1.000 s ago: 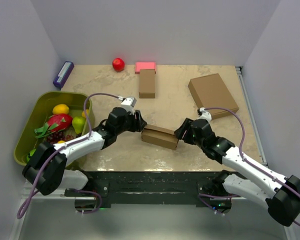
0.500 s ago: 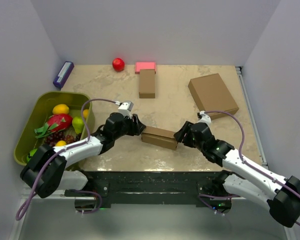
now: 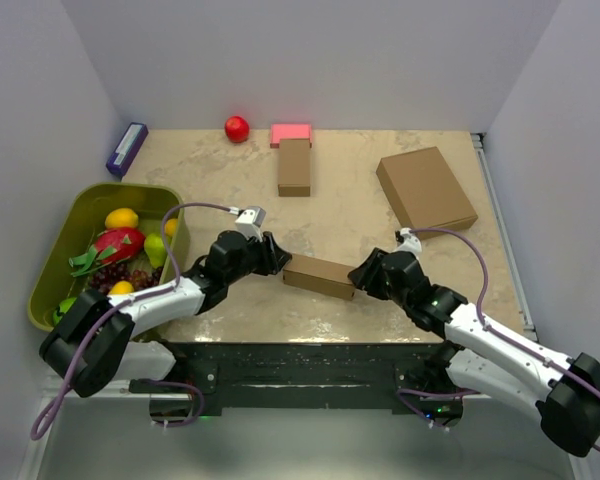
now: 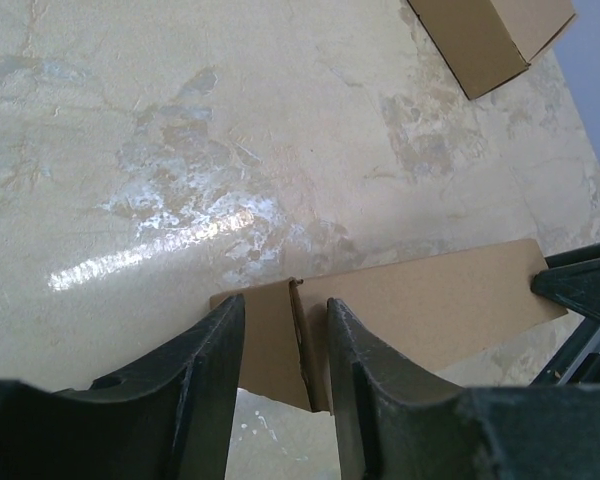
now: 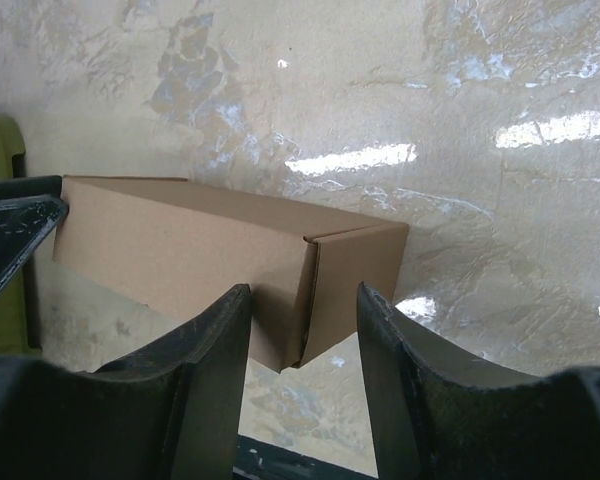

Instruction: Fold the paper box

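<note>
I saw the paper box (image 3: 320, 276), already a closed low rectangular carton, lying flat on the marbled table (image 3: 210, 190) near the front edge, between the two arms and angled slightly. The left gripper (image 3: 279, 262) sat at its left end. In the left wrist view that gripper (image 4: 282, 310) had its fingers apart, with the carton's end flap showing in the gap; I could not tell whether they pinched the cardboard. The right gripper (image 3: 357, 281) sat at the opposite end. In its own camera the right gripper (image 5: 302, 295) also had its fingers apart, framing the box's end corner, and again I could not tell whether they gripped it. Well behind the carton lay a narrow brown box (image 3: 294, 167), a pink block (image 3: 291, 132) touching its far end, and a red ball (image 3: 237, 128). A larger brown box (image 3: 426, 188) lay toward the right. A green bin (image 3: 130, 188) of fruit sat on the left.
</note>
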